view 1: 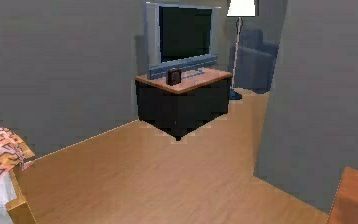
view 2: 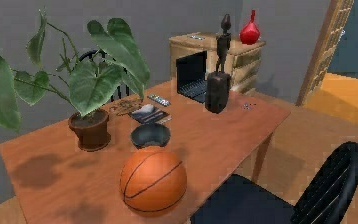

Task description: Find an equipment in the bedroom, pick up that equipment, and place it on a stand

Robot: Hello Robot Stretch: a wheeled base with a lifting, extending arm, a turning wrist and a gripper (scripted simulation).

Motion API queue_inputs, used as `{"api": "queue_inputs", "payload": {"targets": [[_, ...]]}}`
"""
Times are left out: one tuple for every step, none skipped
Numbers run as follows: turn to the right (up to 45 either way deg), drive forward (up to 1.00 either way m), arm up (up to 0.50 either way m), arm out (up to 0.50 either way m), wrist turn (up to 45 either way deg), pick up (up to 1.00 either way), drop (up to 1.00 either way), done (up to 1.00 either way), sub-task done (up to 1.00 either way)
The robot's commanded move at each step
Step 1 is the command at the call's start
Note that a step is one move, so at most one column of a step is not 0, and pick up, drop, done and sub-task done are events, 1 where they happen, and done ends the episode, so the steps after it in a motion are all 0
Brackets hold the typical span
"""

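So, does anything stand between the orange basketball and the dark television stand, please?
Nothing visible: the orange basketball sits on the wooden table; bare wooden floor leads to the dark television stand, topped by a grey television.

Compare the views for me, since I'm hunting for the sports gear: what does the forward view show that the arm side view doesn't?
Forward view: a television on a dark stand with a wooden top, a floor lamp, a bed corner. Arm side view: a basketball on a wooden table, with a potted plant, a dark bowl, a laptop and a dark statue; a red vase on a cabinet behind. Both: wooden floor and grey walls.
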Motion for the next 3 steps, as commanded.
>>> {"api": "queue_inputs", "payload": {"targets": [[0.0, 0.00, 0.50, 0.00, 0.0, 0.00, 0.00, 0.00, 0.00], [0.0, 0.00, 0.38, 0.00, 0.0, 0.00, 0.00, 0.00, 0.00], [0.0, 0.00, 0.00, 0.10, 0.0, 0.00, 0.00, 0.00, 0.00]]}}
